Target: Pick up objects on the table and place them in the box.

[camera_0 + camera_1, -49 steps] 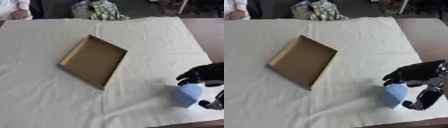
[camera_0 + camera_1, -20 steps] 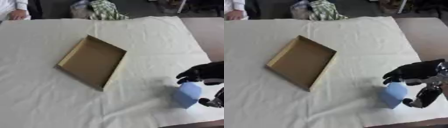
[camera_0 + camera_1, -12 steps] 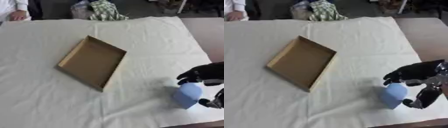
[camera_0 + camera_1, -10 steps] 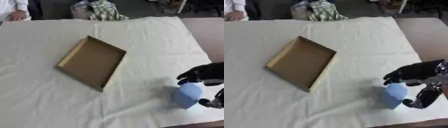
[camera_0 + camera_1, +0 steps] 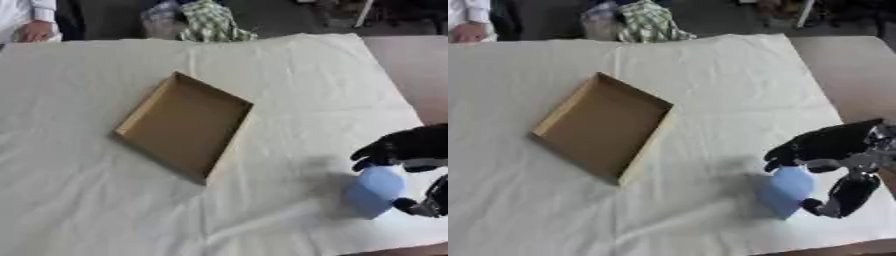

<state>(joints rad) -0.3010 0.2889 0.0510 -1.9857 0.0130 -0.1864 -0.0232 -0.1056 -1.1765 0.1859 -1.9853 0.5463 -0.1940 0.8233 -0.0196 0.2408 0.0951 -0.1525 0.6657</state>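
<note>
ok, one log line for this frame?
right hand: curled round blue object | box: empty, apart to its left | left hand: not in view

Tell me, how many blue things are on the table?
1. The blue object sits near the table's front right edge, with the right hand curled round it, right of the empty cardboard box. Nothing else blue shows on the white cloth.

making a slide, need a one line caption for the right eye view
Right hand curled around a light blue object near the white-clothed table's front right, empty cardboard box lying apart to its left.
</note>
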